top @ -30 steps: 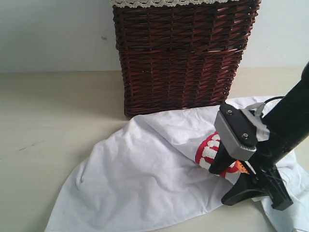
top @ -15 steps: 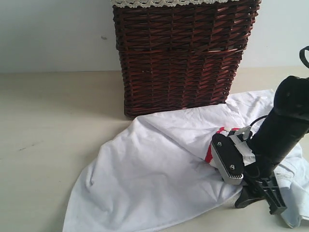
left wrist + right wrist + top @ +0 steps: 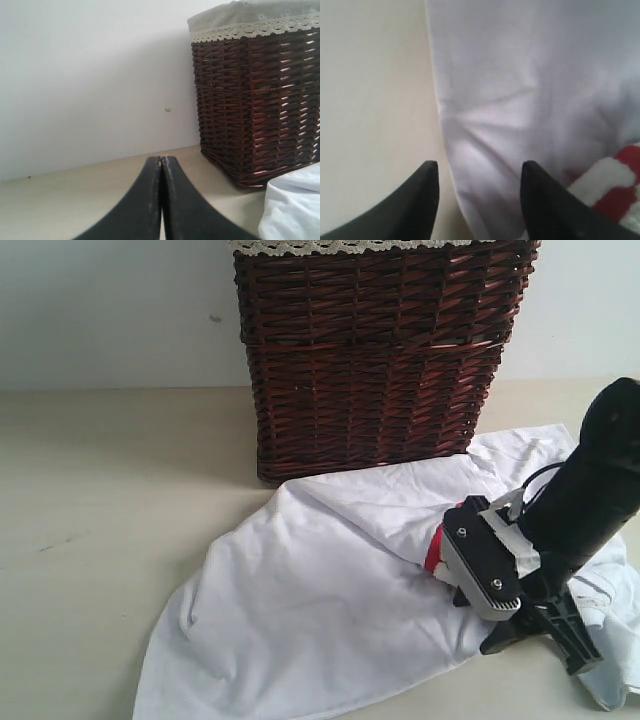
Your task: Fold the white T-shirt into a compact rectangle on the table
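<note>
The white T-shirt [image 3: 330,600] is being observed lying rumpled on the table [image 3: 100,490], just in front of the wicker basket [image 3: 370,360]. The right gripper [image 3: 479,167] is being held low at the shirt's edge with jaws parted and nothing pinched, one finger over cloth and one over bare table. The left gripper [image 3: 161,161] is being held pressed shut and empty.

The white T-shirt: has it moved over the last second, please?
Yes. The white T-shirt has slid rightward; its lower left corner lies closer to the wicker basket's left side.
</note>
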Controlling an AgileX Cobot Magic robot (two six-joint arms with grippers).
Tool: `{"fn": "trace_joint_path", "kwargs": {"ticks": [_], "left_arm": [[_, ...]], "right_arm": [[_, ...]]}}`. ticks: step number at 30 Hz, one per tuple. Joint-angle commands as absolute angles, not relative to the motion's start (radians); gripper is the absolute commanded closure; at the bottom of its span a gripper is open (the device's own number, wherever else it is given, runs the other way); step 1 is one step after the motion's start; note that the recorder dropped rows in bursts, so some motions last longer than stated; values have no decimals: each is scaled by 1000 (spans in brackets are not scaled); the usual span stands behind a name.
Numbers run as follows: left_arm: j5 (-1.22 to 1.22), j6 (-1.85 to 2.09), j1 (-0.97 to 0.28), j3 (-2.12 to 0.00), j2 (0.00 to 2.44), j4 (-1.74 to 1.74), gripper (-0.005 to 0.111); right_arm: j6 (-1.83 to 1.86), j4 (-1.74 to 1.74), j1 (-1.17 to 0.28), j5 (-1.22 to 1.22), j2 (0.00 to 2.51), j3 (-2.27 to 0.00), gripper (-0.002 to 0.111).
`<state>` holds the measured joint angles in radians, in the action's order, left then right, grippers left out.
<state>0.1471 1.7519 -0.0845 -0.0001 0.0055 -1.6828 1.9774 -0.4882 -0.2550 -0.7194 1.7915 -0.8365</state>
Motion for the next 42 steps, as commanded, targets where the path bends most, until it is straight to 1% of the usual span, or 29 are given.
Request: {"fn": "trace_joint_path", "kwargs": {"ticks": [1,6,8,9,10,12,13,14,15,19,21,22,23,24,25,26,27,28,29,30,31,32,33,34,38,42], "left_arm": [[150,1750,-90,0,0,-1683,107],[150,1750,-90,0,0,-1683,107],[150,1750,-90,0,0,-1683,107],[150,1750,-90,0,0,-1683,107],[150,1750,-90,0,0,-1683,107],[150,1750,-90,0,0,-1683,107],[150,1750,-90,0,0,-1683,107],[150,1750,-90,0,0,-1683,107],[150,1750,-90,0,0,-1683,107],[150,1750,-90,0,0,-1683,107],[150,1750,-90,0,0,-1683,107],[150,1750,-90,0,0,-1683,107],[150,1750,-90,0,0,-1683,107],[150,1750,-90,0,0,-1683,107],[150,1750,-90,0,0,-1683,107],[150,1750,-90,0,0,-1683,107],[150,1750,-90,0,0,-1683,107],[150,1750,-90,0,0,-1683,107],[150,1750,-90,0,0,-1683,107],[150,1750,-90,0,0,-1683,107],[150,1750,-90,0,0,-1683,107],[150,1750,-90,0,0,-1683,107],[150,1750,-90,0,0,-1683,107],[150,1750,-90,0,0,-1683,107],[150,1750,-90,0,0,-1683,107],[150,1750,-90,0,0,-1683,107]], "right_arm": [[1909,-407,-255,-730,1823,-834,62],[1818,-270,-255,-730,1829,-834,63],[1780,-235,-255,-703,1829,-834,67],[1764,-229,-255,-685,1829,-834,72],[1745,-228,-255,-667,1829,-834,80],[1723,-228,-255,-651,1829,-834,93],[1719,-228,-255,-645,1829,-834,102],[1714,-228,-255,-645,1829,-834,107],[1711,-228,-255,-645,1829,-834,108],[1698,-228,-255,-657,1825,-834,108],[1767,-274,-255,-756,1792,-834,108],[1852,-351,-255,-909,1756,-834,108],[1885,-390,-255,-989,1739,-834,108],[1917,-505,-255,-1172,1714,-834,108],[1920,-568,-255,-1221,1709,-834,108],[1897,-661,-255,-1220,1705,-834,108],[1800,-714,-255,-1116,1700,-834,108],[1749,-742,-255,-1097,1693,-837,108],[1765,-761,-255,-1187,1672,-843,108],[1836,-771,-255,-1221,1661,-845,108],[1895,-794,-256,-1221,1651,-837,108],[1890,-804,-256,-1221,1650,-837,108],[1789,-829,-256,-1206,1647,-837,108],[1767,-847,-256,-1221,1640,-839,108],[1857,-938,-256,-1221,1622,-834,108],[1802,-942,-277,-1221,1611,-816,108]]}}
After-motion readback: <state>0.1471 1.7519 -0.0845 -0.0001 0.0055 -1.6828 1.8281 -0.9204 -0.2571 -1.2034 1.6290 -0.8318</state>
